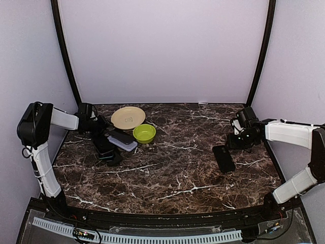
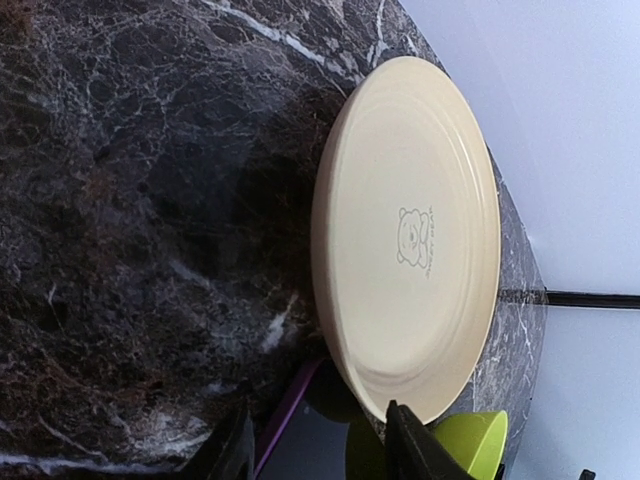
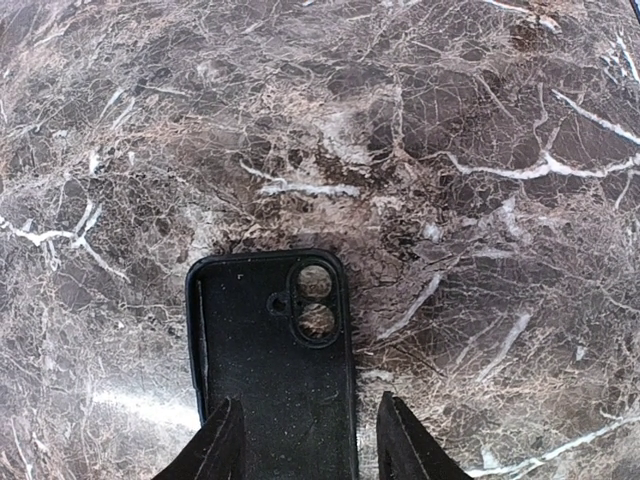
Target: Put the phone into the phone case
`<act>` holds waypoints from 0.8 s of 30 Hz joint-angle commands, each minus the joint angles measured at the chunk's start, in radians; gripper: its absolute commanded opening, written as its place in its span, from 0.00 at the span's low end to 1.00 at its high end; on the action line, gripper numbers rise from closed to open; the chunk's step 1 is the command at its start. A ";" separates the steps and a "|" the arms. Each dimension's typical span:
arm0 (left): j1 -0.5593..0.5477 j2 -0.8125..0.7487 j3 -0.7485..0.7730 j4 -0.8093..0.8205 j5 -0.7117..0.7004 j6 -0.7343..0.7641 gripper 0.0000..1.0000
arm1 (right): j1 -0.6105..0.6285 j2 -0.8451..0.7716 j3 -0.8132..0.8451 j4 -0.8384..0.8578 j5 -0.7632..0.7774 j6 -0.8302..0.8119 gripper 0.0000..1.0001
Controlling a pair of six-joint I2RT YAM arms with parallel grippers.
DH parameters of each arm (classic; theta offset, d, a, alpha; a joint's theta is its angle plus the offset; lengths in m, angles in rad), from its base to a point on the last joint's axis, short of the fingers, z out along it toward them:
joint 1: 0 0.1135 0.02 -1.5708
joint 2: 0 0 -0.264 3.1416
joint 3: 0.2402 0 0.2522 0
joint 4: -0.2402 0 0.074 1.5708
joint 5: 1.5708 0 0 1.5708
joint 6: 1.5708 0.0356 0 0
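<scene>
Over at the left edge of the marble table [image 1: 167, 175]: left gripper [image 2: 318, 452], fingers apart in the wrist view, a strip of lavender from the phone showing between them. Cannot tell whether pinching it or merely framing it. Phone itself just nearer than the cream plate [image 1: 128, 117] and close against the green bowl [image 1: 144, 133], touching or not unclear, with something dark lying on it and other black phones [image 1: 107, 151] heaped just beside. Likely stiff, dense for its size and slick, with glass on one face, so no dropping or scraping. Across bare marble to the right: the empty phone [image 3: 270, 370] case, flat on the table and well apart from the phone, twin open camera holes at the far corner. Right gripper [image 3: 308, 425] poised over its near end, jaws spread to about the case's width, no clamp visible. Probably soft, light and bendy; apt to fold if squeezed across the middle, so better pinned by one rim or short end, mouth left clear. Phone best taken across the two long edges near mid-length, clear of the lenses — then carried flat, lens corner matched to the cutout, pressed in one corner at a time.
</scene>
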 commanded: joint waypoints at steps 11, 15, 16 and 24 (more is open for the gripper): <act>0.018 -0.042 0.339 -0.514 -0.121 0.446 0.61 | 0.012 -0.037 0.028 -0.016 0.027 -0.020 0.46; 0.071 0.081 0.392 -0.583 0.027 0.377 0.49 | 0.014 -0.056 0.025 -0.024 0.033 -0.024 0.46; 0.078 0.084 0.382 -0.559 0.054 0.357 0.47 | 0.013 -0.062 0.025 -0.030 0.038 -0.027 0.46; 0.114 0.107 0.350 -0.513 0.157 0.366 0.41 | 0.014 -0.104 0.011 -0.040 0.038 -0.029 0.47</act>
